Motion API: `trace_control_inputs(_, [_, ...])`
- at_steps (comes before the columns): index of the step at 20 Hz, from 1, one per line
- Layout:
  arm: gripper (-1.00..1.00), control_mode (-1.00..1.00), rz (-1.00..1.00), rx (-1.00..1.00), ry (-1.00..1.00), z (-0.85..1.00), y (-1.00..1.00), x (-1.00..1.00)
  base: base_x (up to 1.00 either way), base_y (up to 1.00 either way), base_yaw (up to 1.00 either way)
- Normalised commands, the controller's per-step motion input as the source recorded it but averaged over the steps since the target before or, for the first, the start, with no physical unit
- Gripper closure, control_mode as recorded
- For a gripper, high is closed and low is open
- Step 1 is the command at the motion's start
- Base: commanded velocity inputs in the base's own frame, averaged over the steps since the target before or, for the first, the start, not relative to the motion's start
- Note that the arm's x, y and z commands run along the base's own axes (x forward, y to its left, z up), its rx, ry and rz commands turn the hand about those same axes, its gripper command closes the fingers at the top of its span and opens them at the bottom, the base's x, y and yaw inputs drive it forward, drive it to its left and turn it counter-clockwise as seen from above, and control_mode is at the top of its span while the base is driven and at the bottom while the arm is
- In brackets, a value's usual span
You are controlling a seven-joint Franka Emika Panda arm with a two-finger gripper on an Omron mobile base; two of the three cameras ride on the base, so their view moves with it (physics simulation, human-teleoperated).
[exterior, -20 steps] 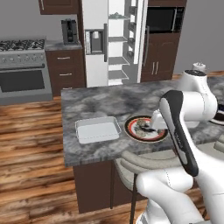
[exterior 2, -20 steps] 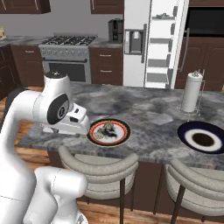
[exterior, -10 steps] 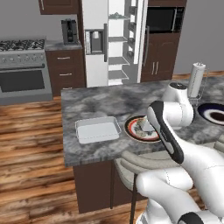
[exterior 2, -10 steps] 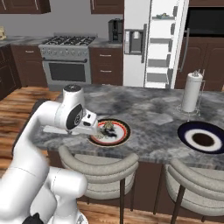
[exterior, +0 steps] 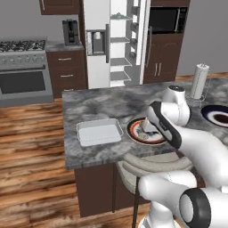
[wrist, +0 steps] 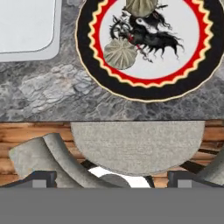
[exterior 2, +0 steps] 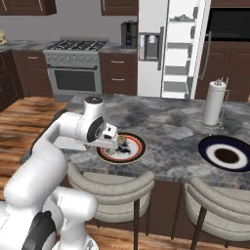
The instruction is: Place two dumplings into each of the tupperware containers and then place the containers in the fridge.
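The gripper (wrist: 107, 179) hangs over the island's near edge, its jaws spread wide and holding nothing. Two dumplings (wrist: 120, 53) sit on the red-rimmed plate (wrist: 192, 74) (a dark dragon-like print), just right of the white tupperware container (exterior: 99, 132). Beyond, the fridge (exterior: 116, 42) stands open.

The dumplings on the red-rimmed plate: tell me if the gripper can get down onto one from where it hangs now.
Probably yes. The gripper is open and empty, and the nearer dumpling lies uncovered on the plate, clear of the white container. The hand looks down past the counter edge, so it must reach forward first.
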Motion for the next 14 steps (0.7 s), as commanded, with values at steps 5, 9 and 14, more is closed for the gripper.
trace_control_inputs(5, [-1.0,-1.0,0.02,0.0,0.08,-0.62,0.0,0.62,0.0,0.0,0.0])
trace_control_inputs(9, [-1.0,-1.0,0.0,0.0,0.08,-0.17,0.0,0.7,0.0,0.0,0.0])
trace_control_inputs(14, [-1.0,-1.0,0.0,0.0,0.08,-0.36,0.0,0.7,0.0,0.0,0.0])
